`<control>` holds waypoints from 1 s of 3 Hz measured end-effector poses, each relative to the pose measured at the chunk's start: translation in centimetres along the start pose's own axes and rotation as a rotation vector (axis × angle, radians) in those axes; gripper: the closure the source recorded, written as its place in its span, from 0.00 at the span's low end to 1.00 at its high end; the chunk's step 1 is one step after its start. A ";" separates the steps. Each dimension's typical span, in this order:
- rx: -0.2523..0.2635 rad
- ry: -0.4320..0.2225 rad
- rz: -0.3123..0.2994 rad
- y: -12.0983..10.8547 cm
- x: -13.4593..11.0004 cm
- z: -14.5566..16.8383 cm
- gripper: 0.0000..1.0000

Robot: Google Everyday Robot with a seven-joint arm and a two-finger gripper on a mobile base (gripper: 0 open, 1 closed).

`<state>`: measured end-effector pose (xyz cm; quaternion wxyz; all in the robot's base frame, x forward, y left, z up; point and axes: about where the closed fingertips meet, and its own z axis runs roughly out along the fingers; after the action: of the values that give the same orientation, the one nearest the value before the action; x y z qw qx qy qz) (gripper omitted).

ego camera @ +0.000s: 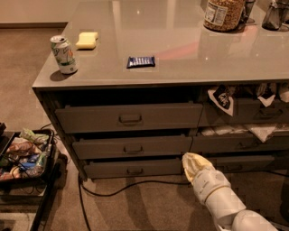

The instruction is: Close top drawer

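Note:
The top drawer is the uppermost grey drawer in the left column under the counter. It has a tall flat front and a small loop handle at its centre. Its front stands a little forward of the cabinet, with a dark gap above it. Two slimmer drawers sit below it, also slightly out. My gripper is low at the right, on the end of the white arm, in front of the bottom drawer's right end. It is well below and to the right of the top drawer's handle and touches nothing.
On the counter are a soda can, a yellow sponge, a blue packet and a jar. The right drawers hold white rags and a black-white patch. A cluttered tray sits on a black stand and a black cable lies on the floor.

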<state>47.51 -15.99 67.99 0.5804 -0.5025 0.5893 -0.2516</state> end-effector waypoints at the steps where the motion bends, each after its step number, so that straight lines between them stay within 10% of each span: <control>1: 0.000 0.000 0.000 0.0 0.0 0.0 0.35; 3: 0.000 0.000 0.000 0.0 0.0 0.0 0.00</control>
<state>47.51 -15.99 67.99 0.5804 -0.5025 0.5893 -0.2515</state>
